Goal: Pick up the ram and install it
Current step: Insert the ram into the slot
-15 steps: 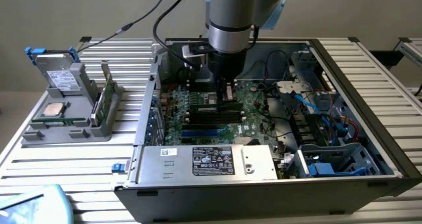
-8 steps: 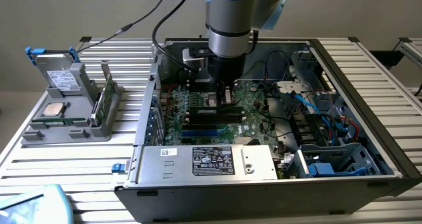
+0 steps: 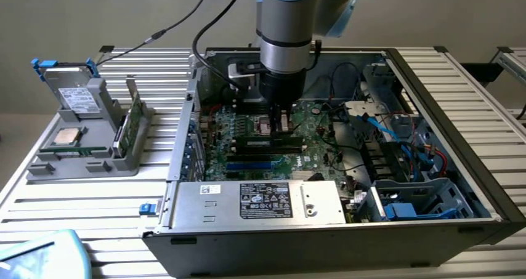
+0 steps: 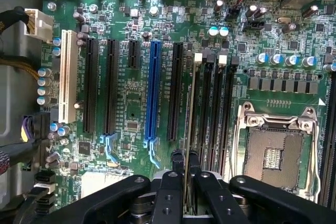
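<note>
Holding the ram (image 4: 189,108) edge-on in the closed gripper (image 4: 185,163), we're lined up over the memory slots (image 4: 215,108) beside the CPU socket (image 4: 273,153). Pickup done; we judge seating unfinished.

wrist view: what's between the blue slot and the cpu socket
A black slot, the ram held edge-on in the gripper, then black memory slots, as the wrist view shows.

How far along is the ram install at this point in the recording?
Pickup looks done: the gripper is shut on the ram, seen edge-on over the motherboard. In hand: the ram is lined up with the memory slots beside the empty processor socket. Left: seating it. Whether it has entered a slot cannot be told, and the gripper has not let go.
</note>
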Action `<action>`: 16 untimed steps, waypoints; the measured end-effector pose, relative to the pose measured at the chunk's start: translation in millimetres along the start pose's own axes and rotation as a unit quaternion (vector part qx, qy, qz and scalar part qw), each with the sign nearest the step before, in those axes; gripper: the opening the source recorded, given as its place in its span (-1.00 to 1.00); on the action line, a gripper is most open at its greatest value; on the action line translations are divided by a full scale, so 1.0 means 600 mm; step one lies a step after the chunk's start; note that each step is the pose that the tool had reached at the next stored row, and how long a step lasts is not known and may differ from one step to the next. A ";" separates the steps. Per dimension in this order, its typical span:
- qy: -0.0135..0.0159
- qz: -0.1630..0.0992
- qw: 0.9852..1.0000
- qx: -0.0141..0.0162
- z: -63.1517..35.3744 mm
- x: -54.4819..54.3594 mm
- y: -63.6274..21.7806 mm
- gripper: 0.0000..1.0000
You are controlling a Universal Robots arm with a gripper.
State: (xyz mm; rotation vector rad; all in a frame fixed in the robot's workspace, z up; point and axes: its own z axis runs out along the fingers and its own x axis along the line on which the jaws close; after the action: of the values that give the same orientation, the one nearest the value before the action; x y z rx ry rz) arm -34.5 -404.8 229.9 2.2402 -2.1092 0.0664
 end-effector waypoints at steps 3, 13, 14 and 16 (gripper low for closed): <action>0.000 0.000 1.000 0.000 0.002 -0.002 0.000 -0.73; 0.002 0.000 1.000 0.000 0.005 -0.006 -0.001 -0.73; 0.002 0.000 1.000 0.000 0.005 -0.006 -0.001 -0.73; 0.003 0.000 1.000 0.000 0.006 -0.006 0.000 -0.73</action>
State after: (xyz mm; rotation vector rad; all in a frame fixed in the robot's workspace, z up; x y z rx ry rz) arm -34.4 -401.5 226.2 2.2369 -2.1073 0.0718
